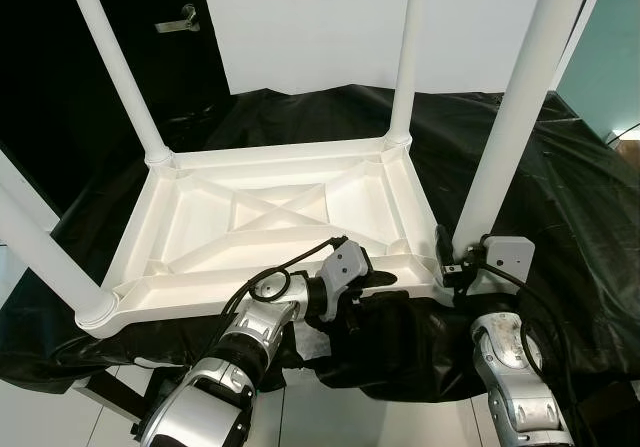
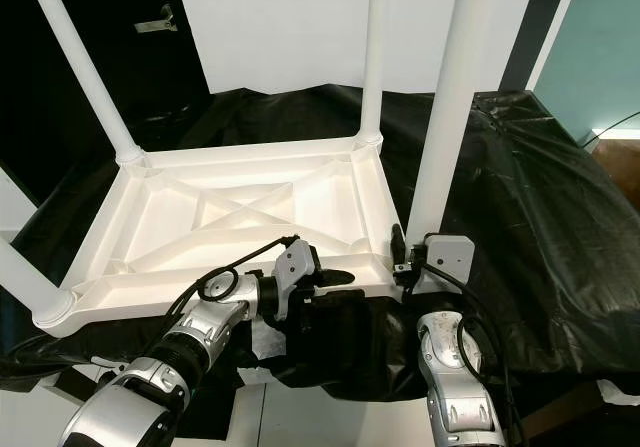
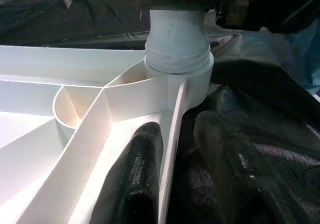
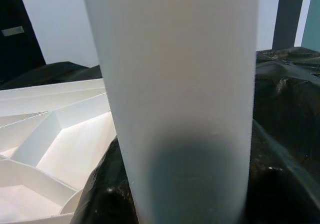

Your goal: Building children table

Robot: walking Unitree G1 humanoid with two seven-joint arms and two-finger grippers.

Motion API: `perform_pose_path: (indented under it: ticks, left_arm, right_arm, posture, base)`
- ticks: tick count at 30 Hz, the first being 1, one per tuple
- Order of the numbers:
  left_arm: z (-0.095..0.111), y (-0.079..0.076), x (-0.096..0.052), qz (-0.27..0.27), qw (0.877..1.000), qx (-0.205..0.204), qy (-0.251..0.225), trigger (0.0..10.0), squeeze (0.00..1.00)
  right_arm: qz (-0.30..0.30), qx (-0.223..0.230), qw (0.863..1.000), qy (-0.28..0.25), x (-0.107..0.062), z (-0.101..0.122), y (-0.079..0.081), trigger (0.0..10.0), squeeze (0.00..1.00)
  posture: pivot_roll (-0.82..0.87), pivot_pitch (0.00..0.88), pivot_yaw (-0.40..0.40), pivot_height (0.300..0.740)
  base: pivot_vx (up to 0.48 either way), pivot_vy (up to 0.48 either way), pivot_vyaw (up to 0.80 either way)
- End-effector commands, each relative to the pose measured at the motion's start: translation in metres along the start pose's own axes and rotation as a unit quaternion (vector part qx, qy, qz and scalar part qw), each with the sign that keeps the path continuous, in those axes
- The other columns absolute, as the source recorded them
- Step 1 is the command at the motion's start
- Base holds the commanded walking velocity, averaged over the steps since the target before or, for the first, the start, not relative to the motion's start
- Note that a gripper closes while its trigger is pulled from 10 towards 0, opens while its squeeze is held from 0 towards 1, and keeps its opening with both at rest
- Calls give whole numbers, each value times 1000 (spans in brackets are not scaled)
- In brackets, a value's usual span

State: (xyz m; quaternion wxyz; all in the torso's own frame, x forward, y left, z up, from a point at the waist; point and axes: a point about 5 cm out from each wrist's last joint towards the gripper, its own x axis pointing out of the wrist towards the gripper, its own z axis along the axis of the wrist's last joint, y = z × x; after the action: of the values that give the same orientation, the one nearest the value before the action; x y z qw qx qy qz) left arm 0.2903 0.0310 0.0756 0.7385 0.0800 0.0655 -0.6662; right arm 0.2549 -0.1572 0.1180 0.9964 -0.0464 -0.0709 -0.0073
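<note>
A white plastic children's table [image 1: 135,237] lies upside down on a black sheet, its ribbed underside facing up and its legs standing upright. My left gripper [image 1: 385,282] is at the near rim, close to the near right corner. In the left wrist view its fingers [image 3: 135,174] straddle the thin rim wall, one inside and one outside, just before the leg socket [image 3: 177,48]. My right gripper [image 1: 455,267] is at the foot of the near right leg [image 1: 510,117], with a black finger beside the leg's base. That leg [image 4: 175,83] stands very close in the right wrist view.
The other legs rise at the far left [image 1: 115,57], far right [image 1: 405,57] and near left [image 1: 40,252]. The black sheet [image 1: 560,197] covers the work surface and hangs over its front edge. A white panel [image 1: 350,17] stands behind, with a dark door and handle [image 1: 178,19] to its left.
</note>
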Motion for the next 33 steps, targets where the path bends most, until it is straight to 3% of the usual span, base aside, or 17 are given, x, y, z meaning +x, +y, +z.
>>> perform_pose_path:
  ticks: [1, 8, 9, 10, 11, 15, 16, 17, 19, 20, 21, 22, 23, 25, 26, 30, 33]
  left_arm:
    - [-36, -26, 3, -58, 994, -63, 65, 10000, 0]
    - [-38, -27, 2, -58, 994, -65, 66, 10000, 0]
    - [-38, -27, 3, -59, 994, -64, 66, 10000, 0]
    - [-38, -27, 3, -59, 994, -64, 66, 10000, 0]
    - [-37, -28, 3, -61, 994, -63, 65, 10000, 0]
    - [-36, -28, 5, -63, 994, -61, 64, 10000, 0]
    - [-36, -28, 5, -64, 994, -62, 64, 10000, 0]
    - [-36, -28, 5, -64, 994, -62, 64, 10000, 0]
    - [-37, -28, 3, -64, 994, -63, 66, 10000, 0]
    - [-37, -28, 3, -64, 994, -63, 66, 10000, 0]
    - [-37, -28, 3, -64, 994, -62, 67, 10000, 0]
    - [-37, -28, 3, -64, 994, -62, 67, 10000, 0]
    - [-37, -28, 3, -64, 994, -62, 67, 10000, 0]
    - [-37, -28, 3, -64, 994, -62, 67, 10000, 0]
    - [-37, -28, 3, -64, 994, -62, 67, 10000, 0]
    - [-36, -27, 4, -63, 994, -61, 64, 10000, 0]
    - [-36, -27, 4, -63, 994, -61, 64, 10000, 0]
  right_arm:
    - [29, 0, 999, 42, -2, -15, 11, 10000, 1000]
    - [81, -20, 996, 37, 6, -10, -5, 10000, 1000]
    - [103, -35, 994, 34, 7, -8, -8, 10000, 525]
    - [103, -35, 994, 34, 7, -8, -8, 10000, 525]
    - [128, -49, 990, 34, 6, -7, -13, 10000, 0]
    - [176, -66, 981, 43, 3, -7, -22, 10000, 0]
    - [223, -75, 970, 55, -1, -5, -31, 10000, 0]
    - [223, -75, 970, 55, -1, -5, -31, 10000, 0]
    - [301, -87, 947, 64, -5, 5, -41, 10000, 0]
    - [301, -87, 947, 64, -5, 5, -41, 10000, 0]
    - [330, -95, 937, 67, -5, 9, -44, 9137, 0]
    - [334, -97, 935, 68, -5, 10, -45, 9137, 0]
    - [344, -98, 931, 71, -6, 10, -45, 4275, 0]
    - [352, -98, 928, 73, -6, 11, -45, 4275, 0]
    - [373, -93, 920, 77, -8, 12, -42, 510, 0]
    - [417, -74, 902, 85, -13, 15, -36, 0, 0]
    - [417, -69, 900, 101, -15, 7, -38, 0, 0]
  posture:
    - [-119, 0, 38, 740]
    - [-128, 0, 41, 740]
    - [-133, 0, 42, 740]
    - [-133, 0, 42, 740]
    - [-134, 0, 43, 740]
    - [-135, 0, 44, 740]
    - [-138, 0, 44, 740]
    - [-138, 0, 44, 740]
    - [-142, 0, 44, 740]
    - [-142, 0, 44, 740]
    - [-141, 0, 44, 740]
    - [-141, 0, 44, 740]
    - [-141, 0, 43, 740]
    - [-141, 0, 43, 740]
    - [-139, 0, 43, 740]
    - [-137, 0, 43, 740]
    - [-133, 0, 42, 740]
  base:
    - [0, 0, 0]
    - [0, 0, 0]
    - [0, 0, 0]
    - [0, 0, 0]
    - [0, 0, 0]
    - [0, 0, 0]
    - [0, 0, 0]
    - [0, 0, 0]
    - [0, 0, 0]
    - [0, 0, 0]
    - [0, 0, 0]
    - [0, 0, 0]
    - [0, 0, 0]
    - [0, 0, 0]
    - [0, 0, 0]
    - [0, 0, 0]
    - [0, 0, 0]
